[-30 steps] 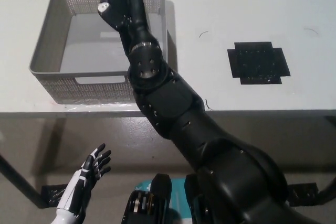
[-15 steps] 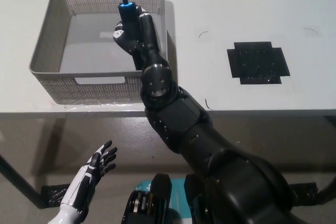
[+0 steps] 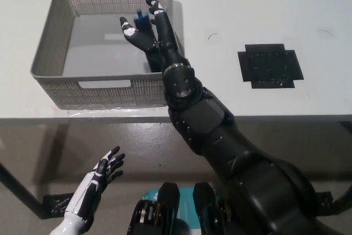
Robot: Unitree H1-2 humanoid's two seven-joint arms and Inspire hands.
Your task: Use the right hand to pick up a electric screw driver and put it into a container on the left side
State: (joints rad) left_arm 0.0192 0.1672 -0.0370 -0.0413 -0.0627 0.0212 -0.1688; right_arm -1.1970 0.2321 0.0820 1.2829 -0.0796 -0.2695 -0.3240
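1. The grey mesh container (image 3: 55, 53) sits at the table's left, its near wall just back from the table's front edge (image 3: 275, 117). Its floor is mostly bare, with open room across the left and middle.
2. The right hand (image 3: 144, 28) reaches over the container's right side, near the right wall, with the forearm crossing that wall's near corner. Its fingers (image 3: 154, 5) are spread apart and it grips nothing.
3. The electric screw driver (image 3: 141, 19) shows only as a small blue bit just behind the palm, inside the container by the right wall — most of it is hidden by the hand, so I cannot tell whether it lies flat on the floor or is touching the hand.
4. To the right of the container the white tabletop (image 3: 231, 4) is open as far as a black square patch (image 3: 270, 65), which lies well apart from the container.
5. The left hand (image 3: 99, 175) rests below the table edge at the lower left, fingers spread, holding nothing.
6. Half a second ago the right hand was closed around the tool, its blue tip standing above the fist over the container; now the fingers have opened and the blue tip sits lower — beside the palm rather than in the grip. The container and the patch have not moved.
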